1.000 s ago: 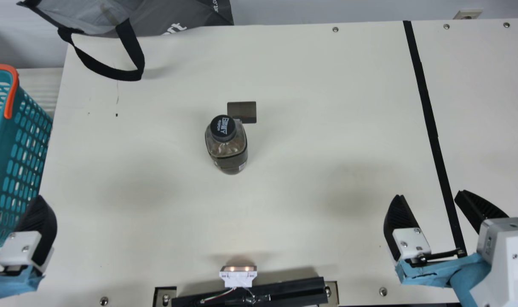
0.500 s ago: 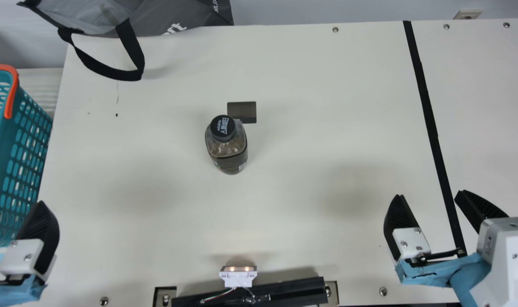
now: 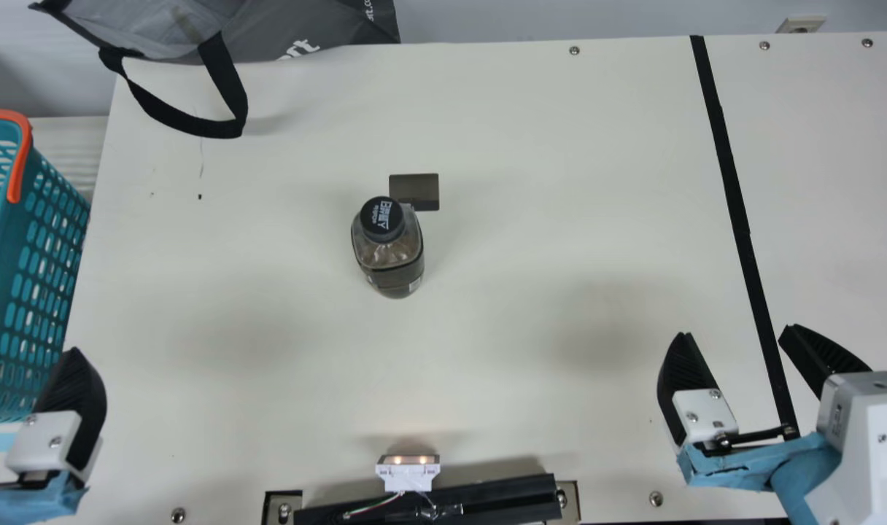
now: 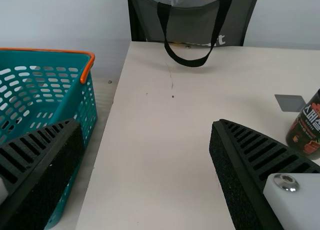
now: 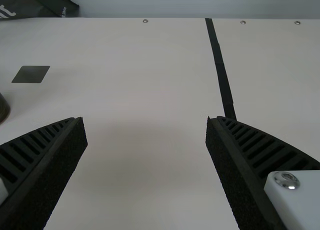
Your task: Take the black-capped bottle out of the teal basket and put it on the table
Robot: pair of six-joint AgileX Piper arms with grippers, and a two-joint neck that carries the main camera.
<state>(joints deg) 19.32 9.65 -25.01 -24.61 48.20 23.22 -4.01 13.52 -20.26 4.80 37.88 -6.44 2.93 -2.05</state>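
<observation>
The black-capped bottle (image 3: 389,255) is stood upright on the cream table (image 3: 502,328), just beside a dark grey rectangle (image 3: 414,188) and outside the teal basket (image 3: 9,233), which is set beside the table at the main view's left. The 2 ribbed fingers of the left gripper (image 3: 71,379) are held wide apart; those of the right gripper (image 3: 737,332) are likewise spread, well away from the bottle.

The black-capped bottle (image 3: 389,255) stands upright on the cream table (image 3: 516,240); the orange-handled teal basket (image 3: 10,233) sits beside its left edge.
</observation>
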